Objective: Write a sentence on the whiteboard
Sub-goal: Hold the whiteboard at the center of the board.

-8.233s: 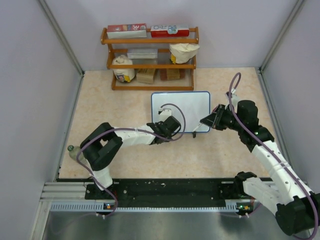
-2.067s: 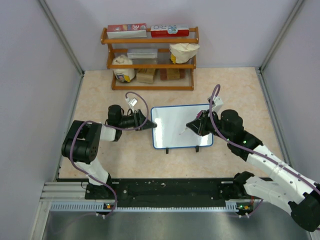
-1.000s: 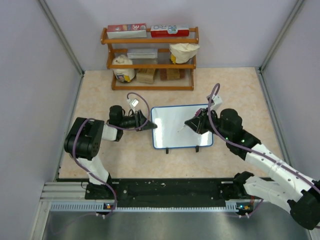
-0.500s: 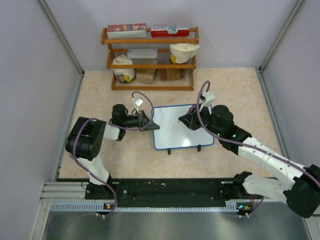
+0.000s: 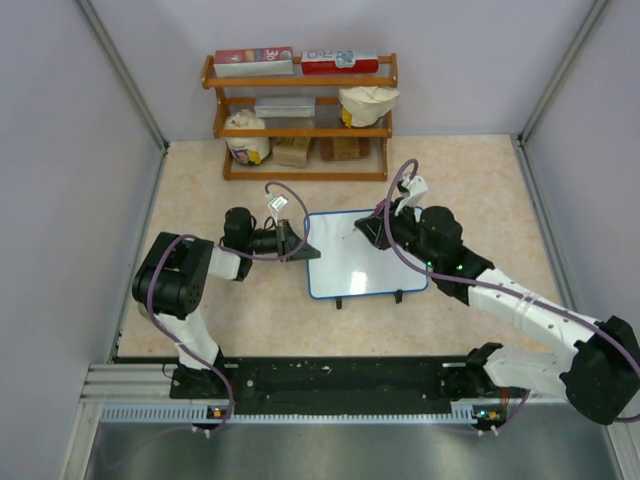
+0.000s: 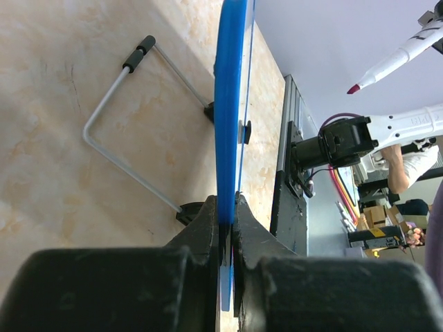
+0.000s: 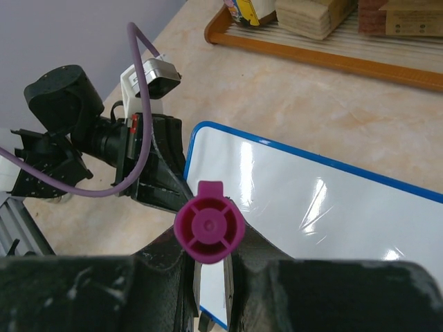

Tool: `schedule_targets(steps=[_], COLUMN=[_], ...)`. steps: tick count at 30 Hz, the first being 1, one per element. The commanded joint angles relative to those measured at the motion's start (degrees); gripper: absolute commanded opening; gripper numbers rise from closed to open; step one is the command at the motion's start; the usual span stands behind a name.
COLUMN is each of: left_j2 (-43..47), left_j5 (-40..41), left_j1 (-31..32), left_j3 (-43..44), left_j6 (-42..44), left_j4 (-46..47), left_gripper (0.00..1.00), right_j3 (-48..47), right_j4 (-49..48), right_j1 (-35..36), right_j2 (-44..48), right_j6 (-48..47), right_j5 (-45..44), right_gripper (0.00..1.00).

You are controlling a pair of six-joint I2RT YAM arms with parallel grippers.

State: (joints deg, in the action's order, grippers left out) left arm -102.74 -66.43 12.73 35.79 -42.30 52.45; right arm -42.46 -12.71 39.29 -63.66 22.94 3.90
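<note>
1. The left fingers, apart a second ago, have closed on the left edge of the whiteboard.
2. The right fingers, holding the marker, have swung from the board's right side to its far edge.
3. The board has slid nearer across the worktop.

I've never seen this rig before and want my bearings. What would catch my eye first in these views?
A blue-framed whiteboard sits mid-table, its left edge pinched in the left claw. The right claw holds a magenta marker over the far side of the board, tip not touching the surface. A wooden shelf of packages stands at the back wall.
</note>
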Motion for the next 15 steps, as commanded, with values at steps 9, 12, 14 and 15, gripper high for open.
schedule_targets(steps=[9,12,14,15], left_j2=[-1.06,-1.15,-1.24,-1.32], left_j5=[1.48,1.48,1.22,1.13], left_j1=[-0.51,-0.43,-0.51,-0.51], left_j3=[0.25,0.24,0.33,0.42], left_j6=[-0.68,-0.67,-0.76,-0.94], left_j4=[0.29,0.29,0.38,0.81], left_gripper=[0.00,0.00,0.00,0.00], right_j3=[-4.83,-5.35,-5.88,-5.97], right_j4=[-8.20,-9.88,-11.19,-11.98], right_j1=[1.67,2.19,2.98,3.51], right_j2=[-4.19,-5.86,-7.17,-7.70], right_j6=[-2.46,-2.55,-3.07,-3.95], right_j5=[-1.18,-2.14,-3.64,-5.38], right_gripper=[0.00,0.00,0.00,0.00])
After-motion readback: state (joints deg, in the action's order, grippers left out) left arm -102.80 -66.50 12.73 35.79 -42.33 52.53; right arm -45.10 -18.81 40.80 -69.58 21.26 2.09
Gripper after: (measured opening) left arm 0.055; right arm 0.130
